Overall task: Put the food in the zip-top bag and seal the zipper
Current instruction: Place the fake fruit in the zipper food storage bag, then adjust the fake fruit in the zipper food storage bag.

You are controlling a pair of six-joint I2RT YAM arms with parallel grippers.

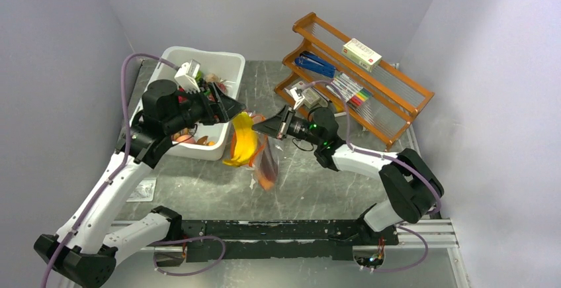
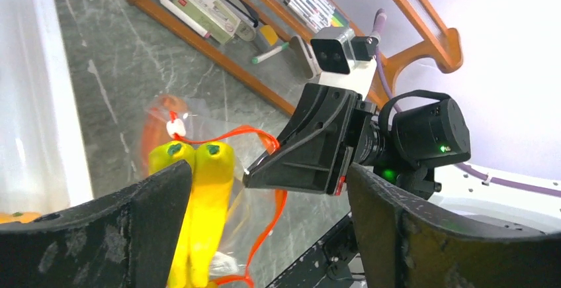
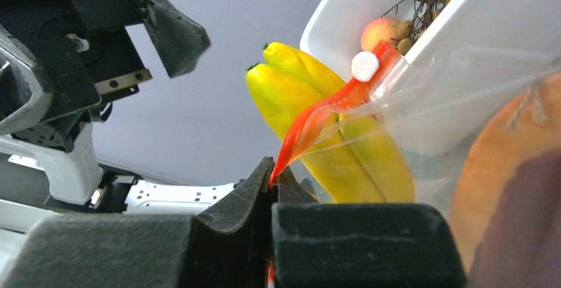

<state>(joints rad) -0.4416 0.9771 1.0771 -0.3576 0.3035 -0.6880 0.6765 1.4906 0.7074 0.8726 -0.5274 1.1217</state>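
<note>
The clear zip-top bag point(image 1: 263, 159) hangs above the table with its mouth open. My right gripper point(image 1: 259, 128) point(image 3: 272, 177) is shut on the orange-red zipper point(image 3: 311, 126) at the bag's rim; the white slider point(image 3: 364, 67) sits at the far end. A yellow banana bunch point(image 1: 243, 140) point(image 2: 202, 195) stands in the mouth, its top sticking out. A dark red-brown, orange-rimmed slab point(image 1: 268, 167) point(image 3: 516, 189) lies lower in the bag. My left gripper point(image 1: 233, 108) point(image 2: 268, 169) is open wide over the bag, its left finger point(image 2: 132, 228) beside the banana.
A white bin point(image 1: 221, 59) point(image 3: 456, 43) at the back left holds more toy food, among it a round orange-red fruit point(image 3: 380, 33). A wooden rack point(image 1: 370, 96) with markers and a box stands at the back right. A paper slip point(image 1: 141, 189) lies near the left arm.
</note>
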